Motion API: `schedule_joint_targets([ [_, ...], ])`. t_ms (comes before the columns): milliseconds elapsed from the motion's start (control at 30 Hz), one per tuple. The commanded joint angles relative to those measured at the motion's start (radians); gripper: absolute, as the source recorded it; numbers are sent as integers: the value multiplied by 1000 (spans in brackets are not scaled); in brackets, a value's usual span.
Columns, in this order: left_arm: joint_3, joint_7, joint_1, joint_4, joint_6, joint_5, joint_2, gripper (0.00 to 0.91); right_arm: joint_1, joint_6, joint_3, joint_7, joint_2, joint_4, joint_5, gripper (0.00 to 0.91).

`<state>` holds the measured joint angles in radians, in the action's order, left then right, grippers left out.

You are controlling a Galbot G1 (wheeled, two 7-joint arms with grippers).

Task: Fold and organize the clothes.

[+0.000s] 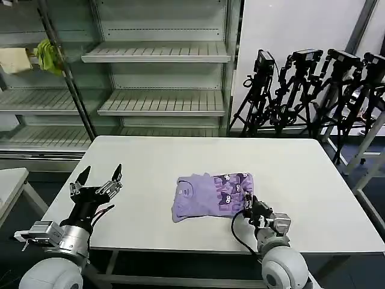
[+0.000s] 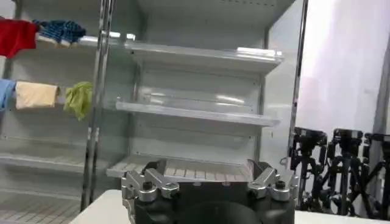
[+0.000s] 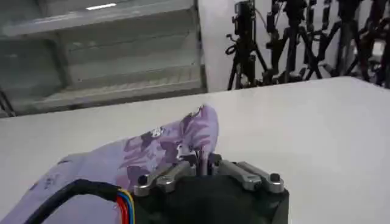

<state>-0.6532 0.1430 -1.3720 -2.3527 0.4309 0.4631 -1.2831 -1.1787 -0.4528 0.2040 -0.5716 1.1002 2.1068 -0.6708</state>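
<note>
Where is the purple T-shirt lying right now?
In the head view, the T-shirt lies partly folded on the white table, near its front edge, right of centre, with the right gripper shut on its right edge.

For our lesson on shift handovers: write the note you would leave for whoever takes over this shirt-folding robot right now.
Right gripper: shut on the T-shirt, pinching its near right edge, where the printed side is turned up.
Left gripper: open, raised over the table's left side, apart from the shirt.
T-shirt: partly folded near the table's front middle, plain side up on the left, cartoon print up on the right.
Done: at least one fold.
Left: finish this fold, tidy the bundle, release.
</note>
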Motion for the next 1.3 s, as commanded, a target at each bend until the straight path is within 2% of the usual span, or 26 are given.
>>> schedule_joint_targets([
  [33, 0, -3, -1, 1, -2, 1, 0, 907, -13, -22, 24, -26, -34, 11, 129, 907],
  [267, 13, -5, -6, -7, -3, 3, -5, 907, -19, -7, 34, -15, -48, 29, 252, 907],
  [500, 11, -5, -14, -21, -2, 10, -10, 907, -11, 88, 57, 69, -84, 62, 431, 907],
  [733, 17, -22, -46, -51, 39, 12, -2, 907, -7, 91, 88, 134, -88, 140, 503, 907],
  [967, -12, -137, -41, -56, 36, -49, 21, 907, -20, 30, 171, 226, -100, 216, 477, 907],
  [1133, -8, -163, -29, -26, -25, -114, 20, 907, -33, -13, 210, 231, -80, 263, 419, 907],
  [1300, 5, -176, -13, -9, -48, -117, 14, 907, -64, -18, 251, 235, -69, 298, 419, 907],
])
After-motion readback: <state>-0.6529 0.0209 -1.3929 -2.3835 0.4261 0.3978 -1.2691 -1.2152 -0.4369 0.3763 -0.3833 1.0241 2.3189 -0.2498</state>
